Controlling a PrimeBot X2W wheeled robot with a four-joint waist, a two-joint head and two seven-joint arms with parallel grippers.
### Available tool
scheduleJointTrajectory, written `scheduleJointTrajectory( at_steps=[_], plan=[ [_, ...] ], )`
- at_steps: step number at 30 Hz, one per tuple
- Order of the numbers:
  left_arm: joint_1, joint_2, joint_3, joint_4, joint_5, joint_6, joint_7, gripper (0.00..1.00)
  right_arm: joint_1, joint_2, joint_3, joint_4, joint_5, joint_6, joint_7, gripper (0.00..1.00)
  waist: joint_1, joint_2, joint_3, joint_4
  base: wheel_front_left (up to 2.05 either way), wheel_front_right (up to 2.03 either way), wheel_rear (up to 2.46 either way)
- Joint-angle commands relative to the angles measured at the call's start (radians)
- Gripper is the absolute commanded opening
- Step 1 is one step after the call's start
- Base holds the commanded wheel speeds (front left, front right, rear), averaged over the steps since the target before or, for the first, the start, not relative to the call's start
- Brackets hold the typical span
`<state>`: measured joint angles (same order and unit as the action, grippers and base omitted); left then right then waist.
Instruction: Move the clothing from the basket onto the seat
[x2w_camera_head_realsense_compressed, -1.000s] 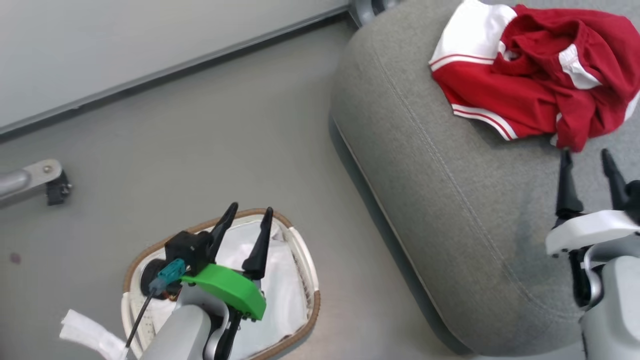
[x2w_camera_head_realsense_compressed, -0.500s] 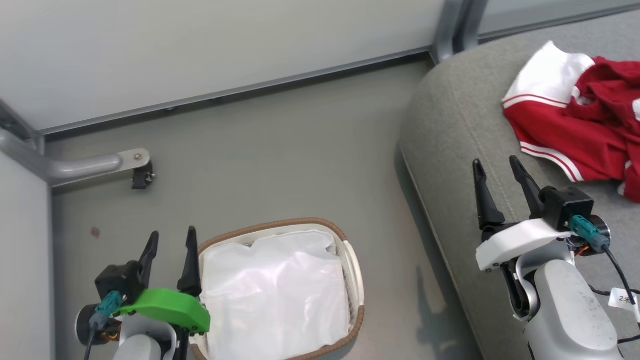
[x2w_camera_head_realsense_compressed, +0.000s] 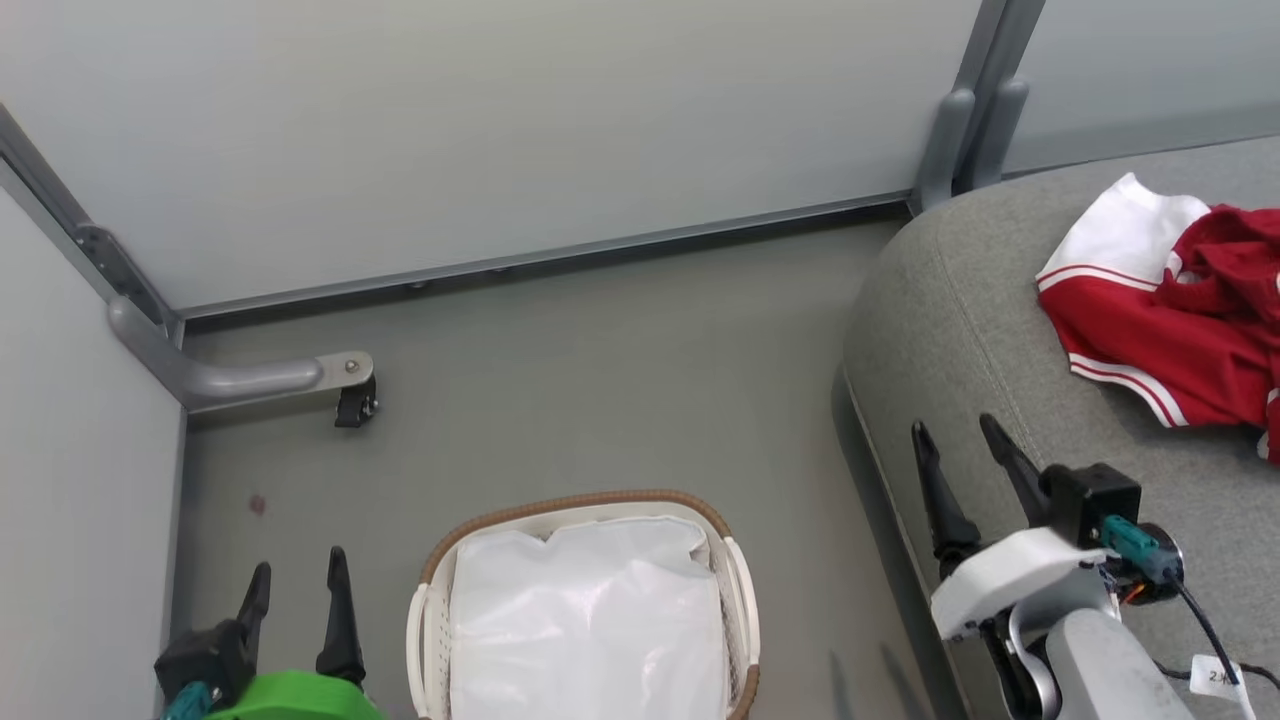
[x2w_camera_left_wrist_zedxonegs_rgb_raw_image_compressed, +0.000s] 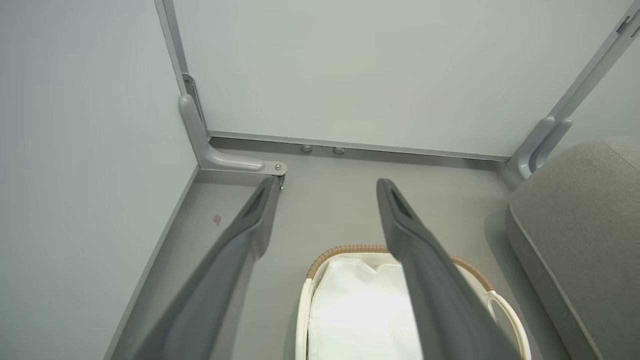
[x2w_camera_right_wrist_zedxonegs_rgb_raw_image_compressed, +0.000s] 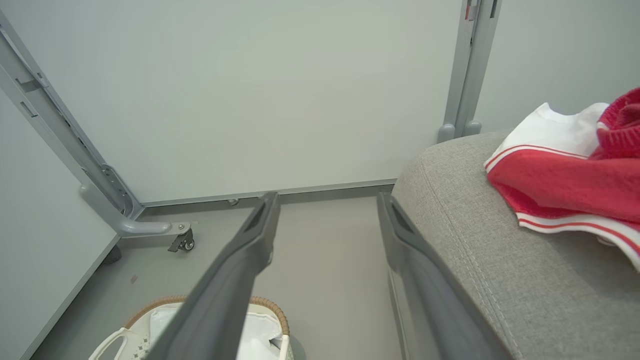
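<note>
We are viewing the workspace from the head camera. The clothing (x2w_camera_head_realsense_compressed: 1150, 340), red fabric with a white panel and white stripe trim, is lying bunched on the seat (x2w_camera_head_realsense_compressed: 960, 330) at the right edge of the view, and its far side is running out of frame. The basket (x2w_camera_head_realsense_compressed: 570, 500) is standing on the grey floor (x2w_camera_head_realsense_compressed: 600, 370), apart from the seat. Inside the basket the white liner (x2w_camera_head_realsense_compressed: 585, 620) is showing.

We are reading the left gripper (x2w_camera_head_realsense_compressed: 298, 570) at the lower left. It is hanging over the floor just beside the basket's left handle, with its jaws spread apart. In the left wrist view, bare floor is showing between the two fingers.

We are reading the right gripper (x2w_camera_head_realsense_compressed: 952, 432) over the seat's left edge. Its jaws are likewise standing wide and it is well apart from the clothing. In the right wrist view, floor and the pale wall panel (x2w_camera_right_wrist_zedxonegs_rgb_raw_image_compressed: 250, 100) are showing between its fingers.

A castor bracket (x2w_camera_head_realsense_compressed: 355, 405) is sitting at the foot of the left wall frame.
</note>
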<state>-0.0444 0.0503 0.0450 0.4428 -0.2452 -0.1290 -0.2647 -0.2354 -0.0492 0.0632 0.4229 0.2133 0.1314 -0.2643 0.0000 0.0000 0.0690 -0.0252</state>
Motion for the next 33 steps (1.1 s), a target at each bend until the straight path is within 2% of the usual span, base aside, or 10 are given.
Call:
scheduleJointTrajectory(
  at_steps=[1,7,14,15,18,33],
  plan=[
    [0.026,0.003,0.009,-0.010,0.002,-0.003,0.001,1.00,0.025,-0.003,0.002,0.002,0.006,-0.001,0.000,1.00,0.0000,0.0000,-0.036,0.003,0.00,0.00,0.00],
    [0.080,0.001,-0.006,-0.016,-0.046,-0.003,0.001,1.00,0.084,-0.003,0.015,0.000,0.010,-0.001,0.000,1.00,0.0000,0.0000,-0.064,-0.003,0.00,0.00,0.00],
    [0.116,0.002,-0.025,-0.030,-0.053,-0.003,0.001,1.00,0.124,-0.003,0.017,-0.001,0.024,-0.001,0.000,1.00,0.0000,0.0000,-0.081,-0.006,0.00,0.00,0.00],
    [0.104,-0.001,-0.024,-0.027,-0.054,0.000,0.000,0.00,0.112,0.000,0.016,0.001,0.018,0.000,0.000,0.00,0.0000,0.0000,-0.081,-0.005,0.00,0.00,0.00],
    [0.107,-0.007,-0.024,0.002,-0.053,0.000,0.000,0.00,0.128,0.005,0.016,0.026,0.017,0.000,0.001,0.00,0.0000,0.0000,-0.081,-0.005,0.00,0.00,0.00],
    [0.069,-0.005,-0.004,-0.038,-0.312,0.000,0.076,0.00,0.126,0.004,-0.023,-0.015,0.289,0.000,0.076,0.00,0.0000,0.0000,-0.079,-0.002,0.00,0.00,0.00]
  ],
)
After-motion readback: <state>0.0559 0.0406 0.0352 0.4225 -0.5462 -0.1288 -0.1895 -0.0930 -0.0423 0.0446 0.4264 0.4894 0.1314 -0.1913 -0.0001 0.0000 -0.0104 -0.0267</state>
